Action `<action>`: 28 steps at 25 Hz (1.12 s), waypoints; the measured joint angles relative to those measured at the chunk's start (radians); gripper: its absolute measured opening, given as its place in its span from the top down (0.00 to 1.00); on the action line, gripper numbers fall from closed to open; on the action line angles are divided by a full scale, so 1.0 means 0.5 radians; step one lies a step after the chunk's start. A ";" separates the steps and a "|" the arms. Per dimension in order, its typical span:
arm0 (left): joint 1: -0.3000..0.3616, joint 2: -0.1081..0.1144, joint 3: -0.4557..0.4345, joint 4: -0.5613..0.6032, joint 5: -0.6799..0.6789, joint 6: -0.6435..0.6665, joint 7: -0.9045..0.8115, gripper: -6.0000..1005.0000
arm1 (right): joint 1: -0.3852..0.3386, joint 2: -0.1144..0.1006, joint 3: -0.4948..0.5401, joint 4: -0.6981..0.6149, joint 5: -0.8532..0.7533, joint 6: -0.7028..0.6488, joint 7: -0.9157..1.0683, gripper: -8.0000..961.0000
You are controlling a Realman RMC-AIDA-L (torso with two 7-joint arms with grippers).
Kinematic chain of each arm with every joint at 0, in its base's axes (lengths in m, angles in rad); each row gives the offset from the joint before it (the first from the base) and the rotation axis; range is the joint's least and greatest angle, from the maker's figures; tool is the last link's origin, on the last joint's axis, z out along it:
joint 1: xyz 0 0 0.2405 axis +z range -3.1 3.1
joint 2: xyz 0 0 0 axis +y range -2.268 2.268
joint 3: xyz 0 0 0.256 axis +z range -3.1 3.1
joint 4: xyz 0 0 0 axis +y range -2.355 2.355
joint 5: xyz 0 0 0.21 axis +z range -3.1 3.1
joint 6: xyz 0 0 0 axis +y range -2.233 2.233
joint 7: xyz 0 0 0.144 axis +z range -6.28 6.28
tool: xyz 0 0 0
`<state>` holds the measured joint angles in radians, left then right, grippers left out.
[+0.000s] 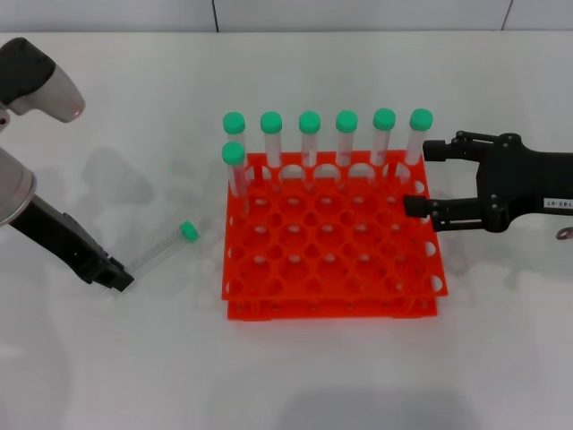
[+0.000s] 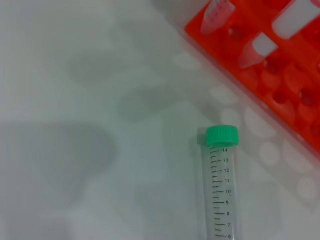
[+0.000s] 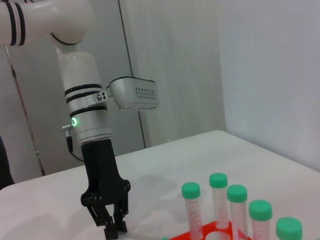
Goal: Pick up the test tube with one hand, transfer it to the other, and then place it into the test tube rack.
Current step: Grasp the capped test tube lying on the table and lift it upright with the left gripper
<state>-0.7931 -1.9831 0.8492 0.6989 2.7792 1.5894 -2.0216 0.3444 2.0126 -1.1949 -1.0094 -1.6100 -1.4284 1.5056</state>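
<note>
— Where is the test tube (image 1: 163, 248)?
— Lying on the table (image 1: 134, 358), left of the test tube rack (image 1: 331, 235), green cap toward it.
— And the left gripper (image 1: 121, 279)?
— Tilted down, fingers pinching the tube's clear end.
— The right gripper (image 1: 419, 177)?
— Level, at the rack's right edge, fingers spread wide, holding nothing.

1. Your left gripper (image 1: 115, 276) is down at the table on the left, arm slanting in, fingers closed on the test tube.
2. Your right gripper (image 1: 423, 178) is held level on the right, fingers spread apart.
</note>
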 joint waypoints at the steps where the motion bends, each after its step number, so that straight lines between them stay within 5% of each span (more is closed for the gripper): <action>1: 0.000 0.003 -0.003 -0.004 -0.003 0.002 -0.002 0.80 | -0.001 0.000 0.000 0.000 0.006 0.000 -0.007 0.15; 8: 0.049 0.010 -0.060 0.006 -0.088 0.011 0.017 0.80 | -0.006 0.000 0.005 0.000 0.014 0.001 -0.017 0.15; 19: 0.316 0.059 -0.076 0.193 -0.409 0.026 0.037 0.80 | -0.011 0.000 0.019 0.013 0.049 0.001 -0.040 0.15; 28: 0.518 0.076 -0.531 0.542 -0.751 0.071 0.180 0.80 | -0.011 0.000 0.029 0.053 0.090 0.004 -0.072 0.15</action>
<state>-0.5339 -1.9448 0.5836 0.9698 2.4035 1.6250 -1.9318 0.3389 2.0125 -1.1803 -0.9827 -1.5648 -1.4265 1.4695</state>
